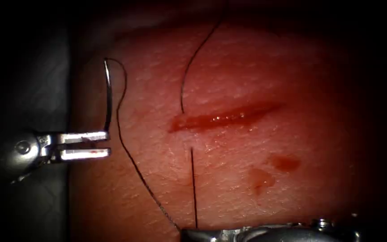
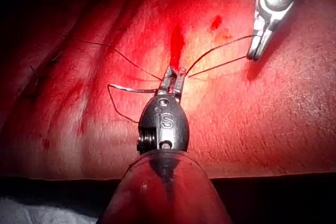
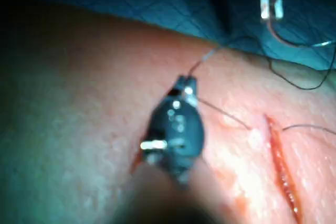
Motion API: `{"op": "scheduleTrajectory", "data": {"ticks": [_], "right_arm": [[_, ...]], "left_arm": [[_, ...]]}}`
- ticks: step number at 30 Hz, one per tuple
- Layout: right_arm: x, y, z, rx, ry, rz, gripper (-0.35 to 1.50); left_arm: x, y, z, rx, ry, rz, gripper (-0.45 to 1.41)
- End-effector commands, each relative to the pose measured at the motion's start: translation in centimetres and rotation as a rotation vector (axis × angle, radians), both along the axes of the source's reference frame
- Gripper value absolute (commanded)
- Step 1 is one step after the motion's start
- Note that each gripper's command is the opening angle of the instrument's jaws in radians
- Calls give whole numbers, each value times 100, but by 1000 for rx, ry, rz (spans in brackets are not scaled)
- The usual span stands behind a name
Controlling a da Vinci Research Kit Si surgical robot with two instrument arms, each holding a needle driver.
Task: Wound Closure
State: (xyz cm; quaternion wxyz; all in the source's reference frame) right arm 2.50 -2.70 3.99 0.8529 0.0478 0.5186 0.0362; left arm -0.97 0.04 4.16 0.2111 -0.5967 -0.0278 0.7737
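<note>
The cut (image 1: 225,117) lies across the tissue (image 1: 292,80), wet with red fluid. My left tool (image 1: 109,144) is left of the cut, by the tissue's left edge. It is shut on the curved needle (image 1: 109,98) near its pointed end, and the needle stands free of the tissue. Thread (image 1: 126,148) leaves the needle's far end and runs down to my right tool (image 1: 183,233) at the lower edge, which is shut on it. Thread also enters the tissue on both sides of the cut's left end. The left wrist view shows the needle (image 2: 131,88) sticking sideways from the left tool (image 2: 176,72).
Two red fluid spots (image 1: 285,162) mark the tissue below the cut. Dark drape (image 1: 45,89) borders the tissue on the left. A long thread strand (image 1: 198,54) runs from above the cut towards the far edge.
</note>
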Motion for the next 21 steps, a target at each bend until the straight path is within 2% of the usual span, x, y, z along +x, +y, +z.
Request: {"op": "scheduleTrajectory", "data": {"ticks": [1, 3, 8, 14, 19, 20, 21], "right_arm": [[4, -1, 18, 0, 3, 17, 101], [3, 9, 32, -5, 8, 29, 111], [5, 28, 71, -22, 1, 39, 113], [13, 40, 108, -46, -20, 49, 108], [23, 42, 135, -68, -58, 46, 93], [24, 41, 138, -71, -60, 48, 82], [25, 41, 142, -76, -61, 49, 54]], "left_arm": [[-5, -1, 6, 2, -7, -3, -45], [-5, -1, 6, 3, -7, -3, -45], [-5, -1, 6, 3, -7, -3, -45], [-5, 0, 6, 3, -9, -5, -45], [-5, 0, 5, 2, -11, -7, -45], [-5, 0, 5, 2, -11, -7, -45], [-5, 0, 5, 2, -11, -7, -45]]}}
